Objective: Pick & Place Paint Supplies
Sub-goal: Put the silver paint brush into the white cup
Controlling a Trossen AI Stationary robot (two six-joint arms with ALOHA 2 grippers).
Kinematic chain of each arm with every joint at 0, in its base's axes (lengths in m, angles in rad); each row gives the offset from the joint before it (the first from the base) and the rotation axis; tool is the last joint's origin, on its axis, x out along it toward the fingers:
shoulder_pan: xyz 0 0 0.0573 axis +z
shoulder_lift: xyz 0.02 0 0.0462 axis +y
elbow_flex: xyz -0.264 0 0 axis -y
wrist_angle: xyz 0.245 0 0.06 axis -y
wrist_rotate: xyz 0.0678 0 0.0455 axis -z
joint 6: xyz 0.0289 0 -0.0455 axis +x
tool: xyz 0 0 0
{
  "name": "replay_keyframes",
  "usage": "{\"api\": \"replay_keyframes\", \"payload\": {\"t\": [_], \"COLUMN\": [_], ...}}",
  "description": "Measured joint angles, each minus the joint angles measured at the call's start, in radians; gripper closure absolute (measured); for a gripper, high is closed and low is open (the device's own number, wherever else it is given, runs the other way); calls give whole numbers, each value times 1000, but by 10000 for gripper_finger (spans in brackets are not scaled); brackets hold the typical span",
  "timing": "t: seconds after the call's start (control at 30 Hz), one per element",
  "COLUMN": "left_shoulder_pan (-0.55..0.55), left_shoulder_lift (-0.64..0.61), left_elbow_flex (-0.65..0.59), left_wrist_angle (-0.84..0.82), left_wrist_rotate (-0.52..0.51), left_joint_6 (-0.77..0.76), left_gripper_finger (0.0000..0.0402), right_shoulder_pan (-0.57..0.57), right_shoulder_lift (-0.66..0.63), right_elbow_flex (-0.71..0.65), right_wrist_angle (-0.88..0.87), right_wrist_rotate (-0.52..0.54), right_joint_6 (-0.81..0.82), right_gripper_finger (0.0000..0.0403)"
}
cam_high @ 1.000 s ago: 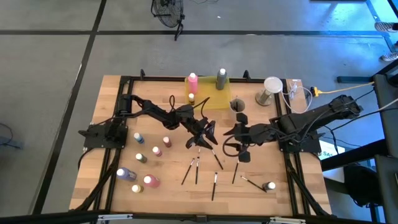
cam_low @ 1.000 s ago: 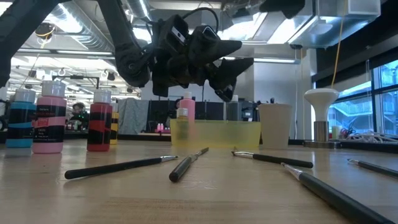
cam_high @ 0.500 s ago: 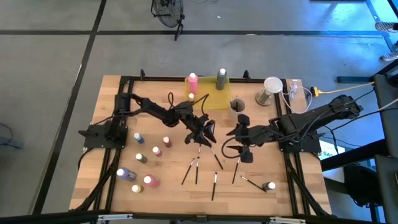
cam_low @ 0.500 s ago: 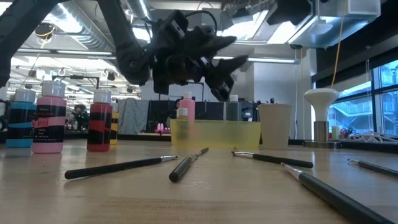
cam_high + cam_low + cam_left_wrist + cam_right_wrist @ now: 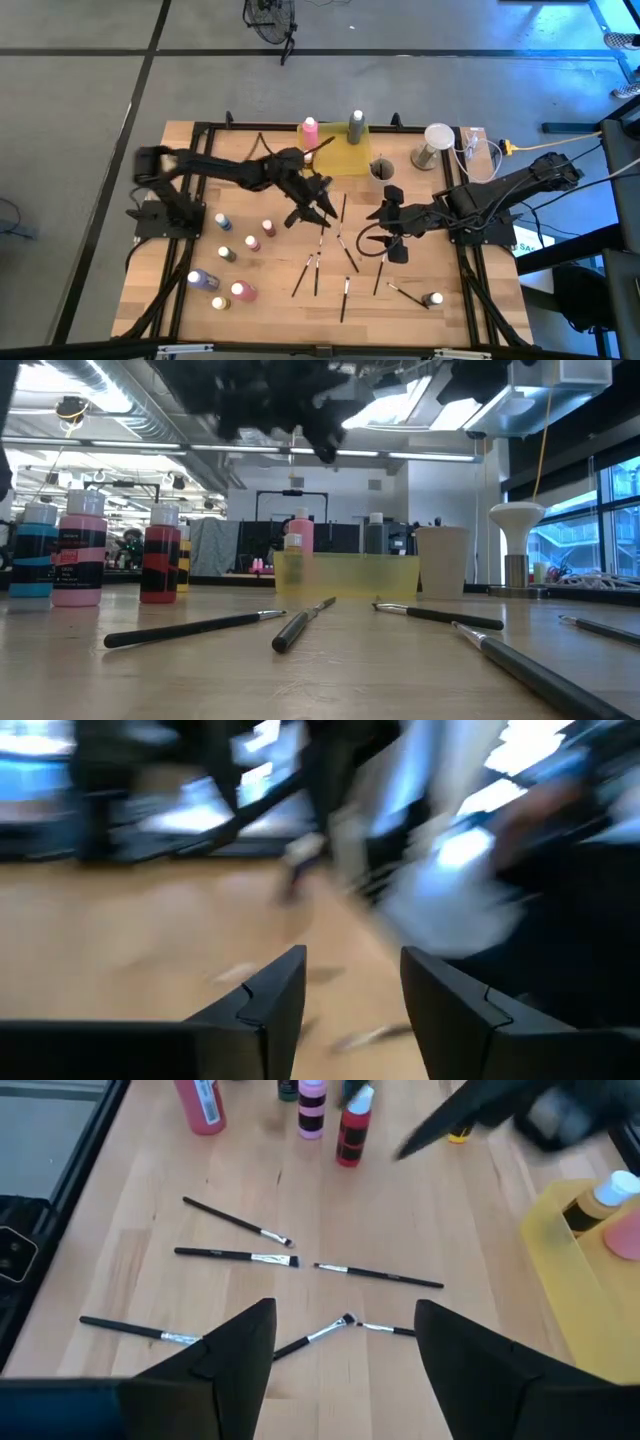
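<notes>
1. Left tool (image 5: 318,196) above mid-bench, fingers apart with nothing visible between them.
2. Right tool (image 5: 391,222) over the bench's right half, fingers apart, empty.
3. Brushes (image 5: 317,272) scattered flat on the bench (image 5: 180,150) between and in front of the tools.
4. Bottles (image 5: 241,291) standing in the left front area, well apart from both tools.
5. Pink bottle (image 5: 309,130) and grey bottle (image 5: 356,125) at the yellow tray (image 5: 345,160), rear centre.
6. Cup (image 5: 381,168) just beside the tray.

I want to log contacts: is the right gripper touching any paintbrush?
Apart. The right wrist view shows the right gripper with open fingers above the wooden table, with nothing between them.
</notes>
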Motion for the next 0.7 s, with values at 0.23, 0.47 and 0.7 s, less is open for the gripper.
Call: {"api": "replay_keyframes", "payload": {"t": [0.23, 0.47, 0.7], "left_shoulder_pan": [-109, -189, -217], "left_shoulder_lift": [-259, -358, -340], "left_elbow_flex": [1, 1, 1], "left_wrist_angle": [-492, -649, -761], "left_wrist_rotate": [-537, -612, -770], "left_joint_6": [322, 232, -158], "left_gripper_finger": [253, 249, 255], "right_shoulder_pan": [6, 6, 3], "right_shoulder_lift": [0, 0, 0], "right_elbow_flex": [0, 0, 0], "right_wrist_angle": [-20, -28, -28], "right_wrist_rotate": [0, 0, 40], "right_joint_6": [-9, -67, -101], "right_gripper_finger": [159, 159, 159]}}
